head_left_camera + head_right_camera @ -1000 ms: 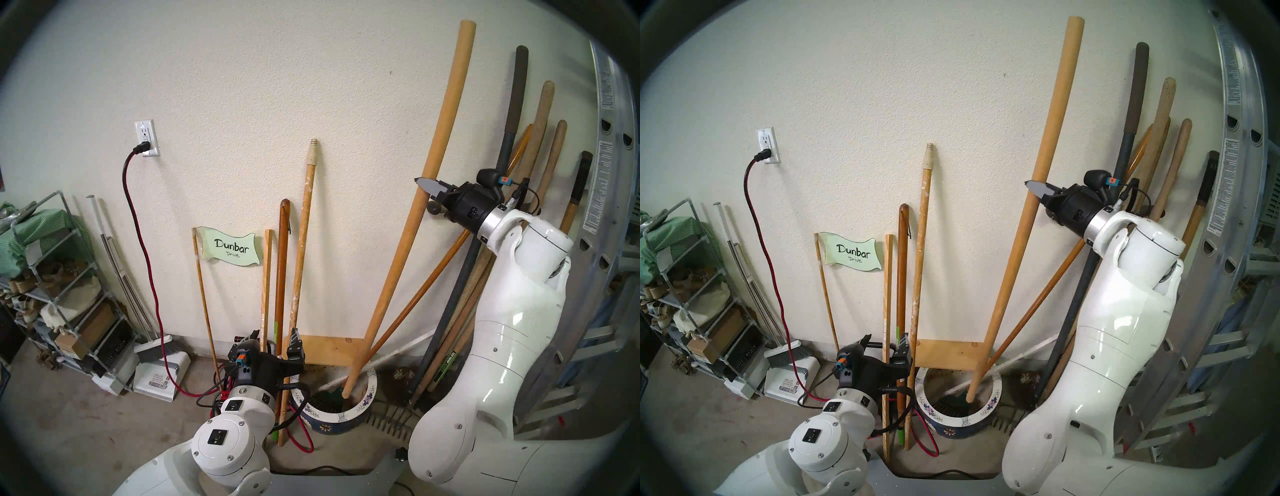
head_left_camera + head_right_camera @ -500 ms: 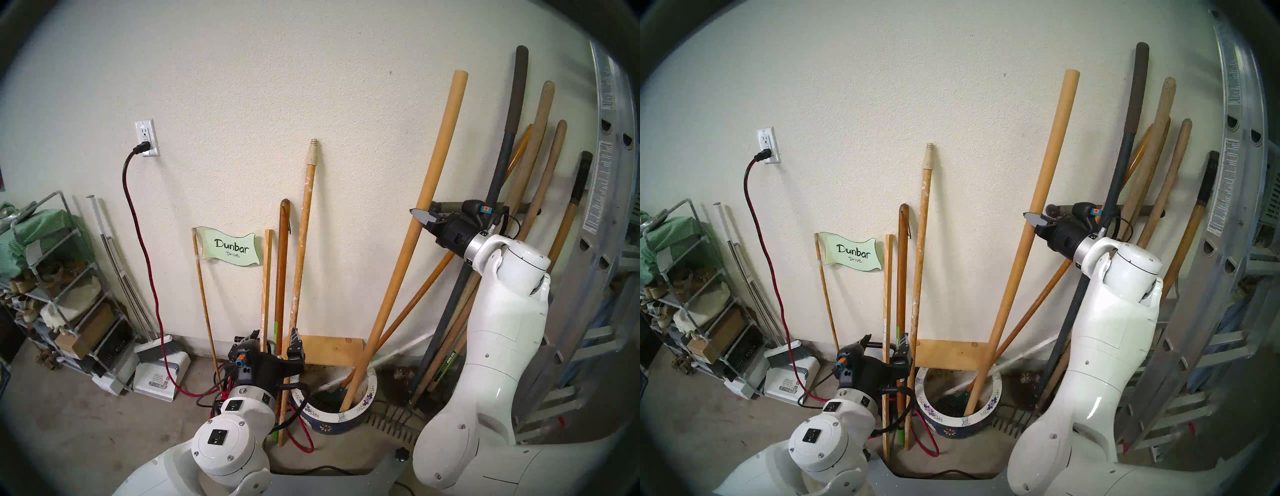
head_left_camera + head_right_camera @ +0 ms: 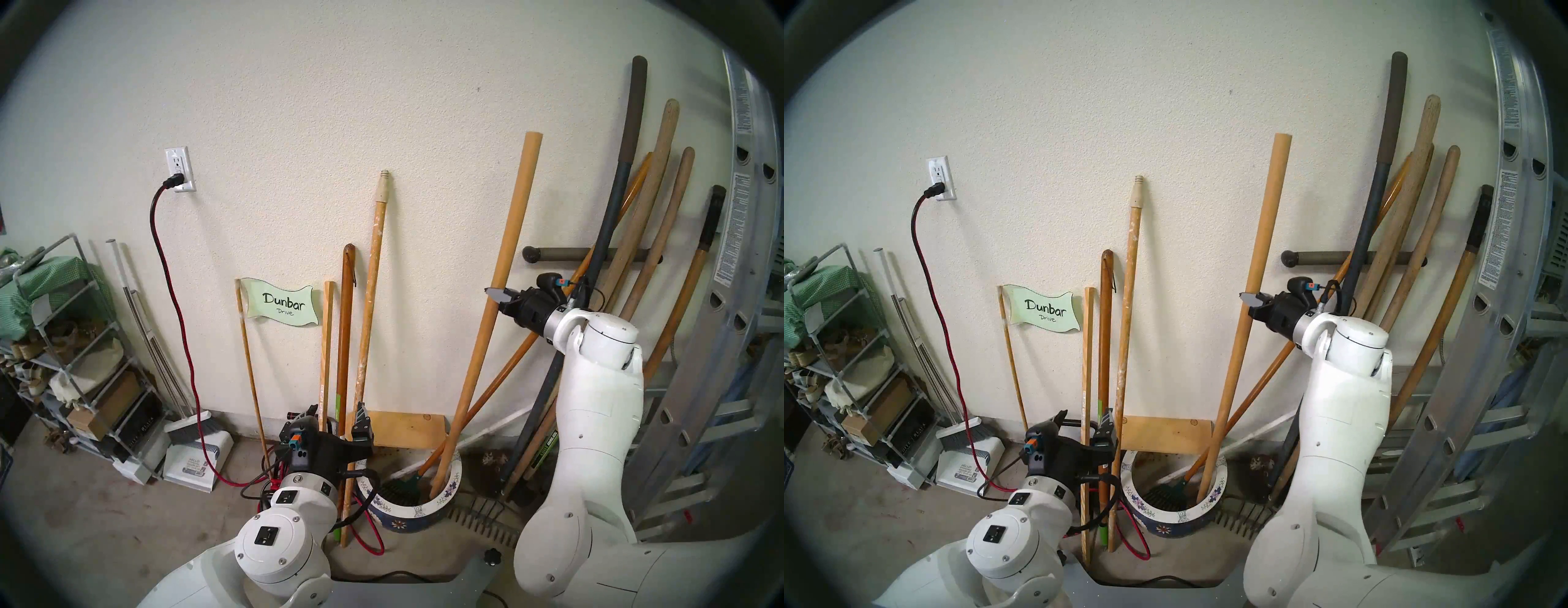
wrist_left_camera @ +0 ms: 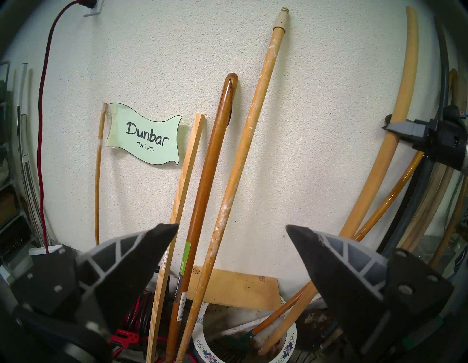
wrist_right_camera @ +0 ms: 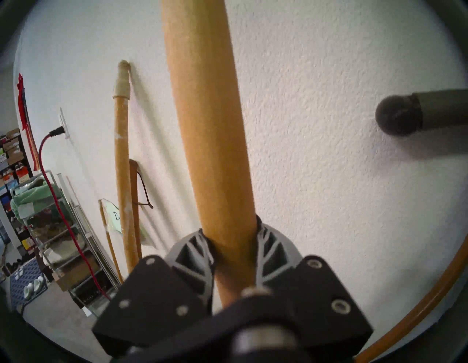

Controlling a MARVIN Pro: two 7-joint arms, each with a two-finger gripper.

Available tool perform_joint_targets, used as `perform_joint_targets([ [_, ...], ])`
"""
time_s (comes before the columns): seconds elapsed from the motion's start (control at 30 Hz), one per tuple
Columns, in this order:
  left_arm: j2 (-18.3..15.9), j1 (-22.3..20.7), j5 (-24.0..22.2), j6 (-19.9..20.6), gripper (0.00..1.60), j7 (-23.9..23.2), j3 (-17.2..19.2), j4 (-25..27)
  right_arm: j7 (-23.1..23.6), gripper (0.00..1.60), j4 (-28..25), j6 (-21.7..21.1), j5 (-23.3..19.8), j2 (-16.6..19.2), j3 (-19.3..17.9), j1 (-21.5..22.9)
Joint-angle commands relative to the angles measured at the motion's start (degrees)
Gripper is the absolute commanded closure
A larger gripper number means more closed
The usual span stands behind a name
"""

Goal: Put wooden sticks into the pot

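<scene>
Right end effector (image 3: 492, 293) of mine grasps the plain pale round wooden dowel (image 3: 505, 263), its foot inside the blue flower-rimmed ceramic pot (image 3: 418, 511); left end effector (image 3: 339, 418) released.

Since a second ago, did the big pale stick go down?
Yes. The plain pale dowel, clamped in the right gripper, has sunk into the pot; its top is now nearer the wall peg.

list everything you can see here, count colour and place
pale dowel: 1, tan, foot in pot, clamped by right gripper
pot: 1, blue, white flowered rim, floor by wall
flecked pole: 1, tan, leaning on wall
dark pole: 1, red-brown, beside it
slat: 1, pale, leaning
sign: 1, green, on thin stick
tool handles: several, right
ladder: 1, silver, far right
cord: 1, red, plugged in
shelf: 1, grey, left
left gripper: open
right gripper: shut
</scene>
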State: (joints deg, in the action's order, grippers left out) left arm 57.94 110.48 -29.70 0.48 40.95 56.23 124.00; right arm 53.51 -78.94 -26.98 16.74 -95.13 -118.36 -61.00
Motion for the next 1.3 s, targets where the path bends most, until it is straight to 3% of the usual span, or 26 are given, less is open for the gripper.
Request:
perform_joint_targets([
  [0.0, 0.0, -0.1, 0.1, 0.1, 0.0, 0.1, 0.0, 0.0, -1.6, 1.6, 6.2, 3.1, -0.2, 0.8, 2.1, 5.9],
  [0.37, -0.1, -0.2, 0.0, 0.0, 0.0, 0.2, -0.1, 0.0, -4.9, 1.6, 20.5, 7.2, 1.6, 1.7, 2.9, 10.4],
  [0.97, -0.3, -0.3, -0.1, -0.1, 0.0, 0.3, -0.2, 0.0, -9.2, 1.6, 33.8, 12.8, 5.0, 3.0, 6.0, 15.3],
  [1.27, -0.4, -0.4, -0.2, -0.2, 0.0, 0.5, -0.3, 0.0, -14.4, 1.6, 44.3, 17.4, 6.6, 3.3, 6.4, 19.9],
])
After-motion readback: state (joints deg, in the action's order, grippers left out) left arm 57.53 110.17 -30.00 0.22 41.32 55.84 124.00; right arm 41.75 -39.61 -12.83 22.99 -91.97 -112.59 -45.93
